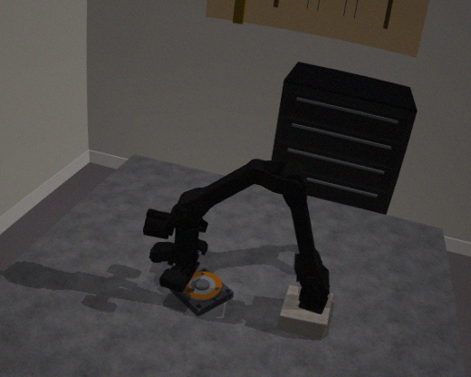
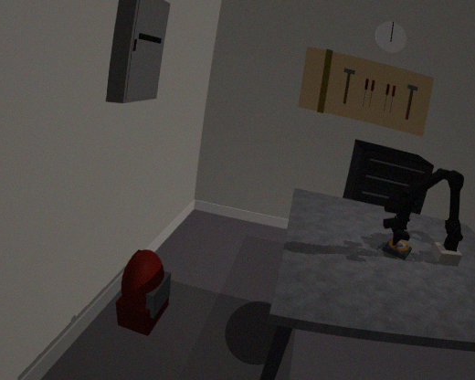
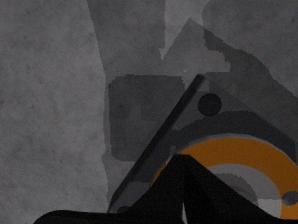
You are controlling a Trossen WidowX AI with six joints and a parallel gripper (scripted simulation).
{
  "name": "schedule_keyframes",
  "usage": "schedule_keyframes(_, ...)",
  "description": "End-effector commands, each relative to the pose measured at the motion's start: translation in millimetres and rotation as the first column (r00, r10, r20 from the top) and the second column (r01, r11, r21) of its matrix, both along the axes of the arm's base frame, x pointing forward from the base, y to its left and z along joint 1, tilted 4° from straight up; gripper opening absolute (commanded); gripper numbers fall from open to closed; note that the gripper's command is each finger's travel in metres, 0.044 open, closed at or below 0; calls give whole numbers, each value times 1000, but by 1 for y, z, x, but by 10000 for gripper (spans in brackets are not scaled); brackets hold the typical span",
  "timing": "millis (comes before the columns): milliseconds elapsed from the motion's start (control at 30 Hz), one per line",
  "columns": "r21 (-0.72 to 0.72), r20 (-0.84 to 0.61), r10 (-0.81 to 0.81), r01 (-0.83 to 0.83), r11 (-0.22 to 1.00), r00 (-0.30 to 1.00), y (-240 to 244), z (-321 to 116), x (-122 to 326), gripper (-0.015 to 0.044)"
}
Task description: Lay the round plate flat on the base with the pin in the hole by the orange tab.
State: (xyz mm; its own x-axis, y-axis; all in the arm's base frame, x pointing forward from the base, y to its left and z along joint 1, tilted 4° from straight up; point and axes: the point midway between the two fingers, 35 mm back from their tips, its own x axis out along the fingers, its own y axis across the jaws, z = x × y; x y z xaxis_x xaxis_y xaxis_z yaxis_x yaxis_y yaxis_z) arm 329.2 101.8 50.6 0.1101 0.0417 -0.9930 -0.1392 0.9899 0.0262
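Presently the gripper [image 1: 179, 278] is standing with its fingers pressed together and nothing between them, pointing down at the left rim of the round plate [image 1: 203, 287]. From the wrist view the closed fingertips are overlapping the orange ring of the plate [image 3: 235, 155]; whether they are actually touching it cannot be told from these views.

The plate is sitting on the dark square base [image 1: 220, 300], which is lying on the grey table [image 1: 98, 217] toward its front edge, a little left of centre in the top view. The grey post [image 1: 202, 284] is showing through the plate's centre. In the wrist view one dark round hole [image 3: 209, 104] is showing in a corner of the base [image 3: 150, 155], clear of the plate, and a smaller hole [image 3: 290, 198] is showing on the plate near the right frame edge. The pin and the orange tab cannot be made out, nor whether the plate is lying flat.

The arm [image 1: 238, 181] is arching over from its pale mounting block [image 1: 305, 317], which is standing just to the right of the base, apart from it. A black drawer cabinet [image 1: 347, 136] is standing beyond the table's far edge.
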Motion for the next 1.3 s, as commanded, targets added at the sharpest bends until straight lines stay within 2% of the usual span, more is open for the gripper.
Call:
schedule_keyframes(0, 5, -10, 5, -5, 1000, 1000, 5, -2, -7, 0)
schedule_keyframes(1267, 6, -14, 5, -5, 1000, 1000, 12, -4, -46, 0)
